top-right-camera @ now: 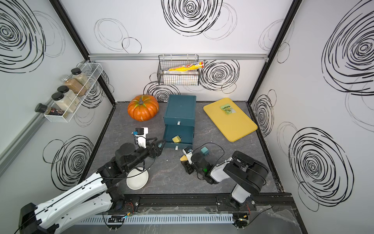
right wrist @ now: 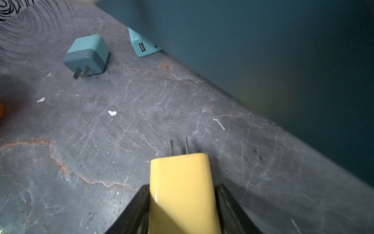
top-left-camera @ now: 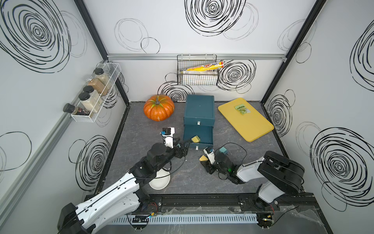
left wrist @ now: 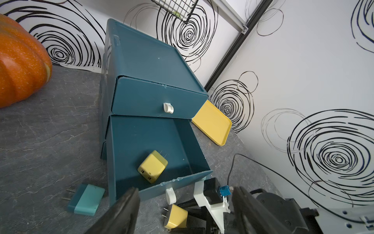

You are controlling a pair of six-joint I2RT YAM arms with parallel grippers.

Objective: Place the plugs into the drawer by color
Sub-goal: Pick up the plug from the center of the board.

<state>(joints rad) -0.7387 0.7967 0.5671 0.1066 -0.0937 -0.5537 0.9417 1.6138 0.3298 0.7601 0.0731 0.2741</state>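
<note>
**A:** Top views both show the chest [top-left-camera: 199,109] at the back of the counter [top-left-camera: 182,182]. Its open drawer [top-left-camera: 199,132] is pulled toward the arms, so a plug can drop in from above.

**B:** Left pincer [left wrist: 185,204]?

**A:** Jaws spread wide, nothing between them, hanging just off the drawer's front lip. Keeping out of the way, I'd say.

**B:** And the right pincer [right wrist: 183,188]?

**A:** Clamped on a yellow plug [right wrist: 180,174], a finger on each flank, prongs poking out ahead. That side grip leaves the prongs free. It's near the drawer front. Lifted or not, I can't tell.

**B:** Destination?

**A:** My guess is the open drawer, because a second yellow plug [left wrist: 152,167] lies inside. Same colour.

**B:** Anything else?

**A:** A teal plug [top-left-camera: 223,150] sits beside the right wrist, behind the pincer. A second teal plug [right wrist: 87,54] lies ahead, well apart.
</note>
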